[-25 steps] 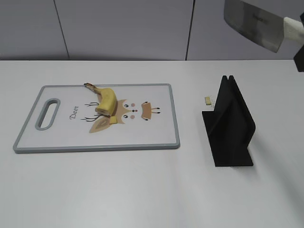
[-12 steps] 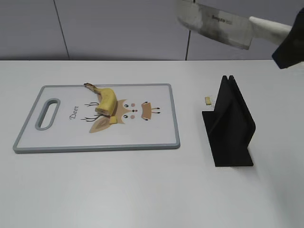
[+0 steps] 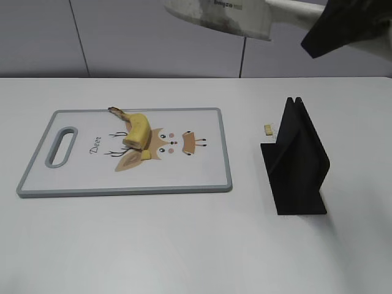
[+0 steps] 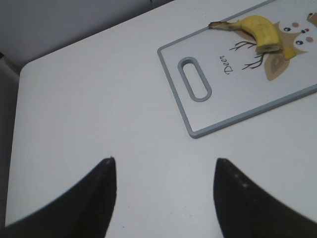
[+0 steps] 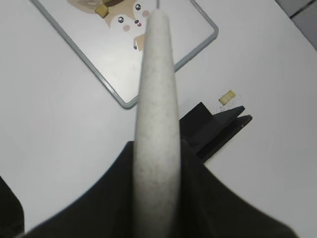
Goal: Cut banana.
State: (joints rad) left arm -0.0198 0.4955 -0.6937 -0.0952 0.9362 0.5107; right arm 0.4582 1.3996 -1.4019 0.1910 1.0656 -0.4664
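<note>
Over on the left the left gripper (image 4: 163, 198) hangs above bare table (image 3: 184, 245), its two dark fingers spread wide apart with nothing between them. Just beyond it lies the cutting board (image 3: 211, 184), flat on the table, with a slot handle at its left end and a cartoon deer printed across its middle. The banana (image 3: 137, 128) rests on the board, left of center toward the far edge, its dark stem pointing to the far left and its cut end touching the deer print; a small yellow piece (image 3: 146, 155) sits just beside that end. Right of the board, apart from it, stands a black knife stand (image 3: 297, 162), and a tiny yellowish crumb (image 3: 267, 129) lies on the table near its far left side. High above, the right gripper (image 3: 343, 27) is clamped on the white handle of a knife (image 3: 220, 12), whose broad blade reaches leftward well above the board.
</note>
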